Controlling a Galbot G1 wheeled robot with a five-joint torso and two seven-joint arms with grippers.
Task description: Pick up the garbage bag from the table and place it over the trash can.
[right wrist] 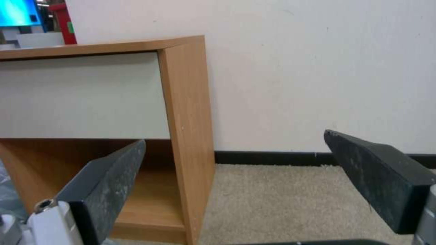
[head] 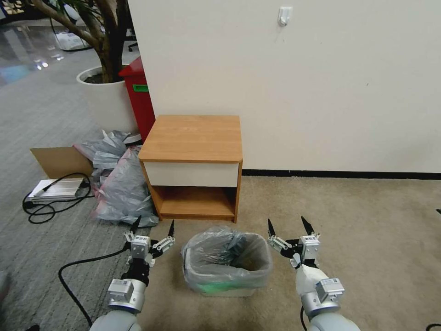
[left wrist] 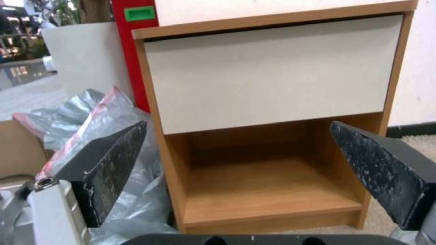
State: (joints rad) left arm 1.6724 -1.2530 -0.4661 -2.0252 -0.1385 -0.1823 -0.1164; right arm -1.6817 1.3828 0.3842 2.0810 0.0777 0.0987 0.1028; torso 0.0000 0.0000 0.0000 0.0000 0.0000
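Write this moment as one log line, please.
garbage bag: lining trash can | nightstand: top bare | left end effector: open, beside can | right end effector: open, beside can

The carpeted floor (head: 358,220) carries everything. Between the left gripper (head: 153,227) and the right gripper (head: 288,226), and a little nearer the robot than their fingertips, the trash can (head: 229,290) stands on it, the garbage bag (head: 216,257) draped over its rim. Just ahead of both grippers stands the table (head: 193,138), backed against the wall, its orange-brown top bare. Beyond the left gripper, to its outer side, a heap of grey plastic bags (head: 120,188) lies on the floor touching the table's side, with a cardboard sheet (head: 59,161) and a black cable (head: 50,209) farther out.
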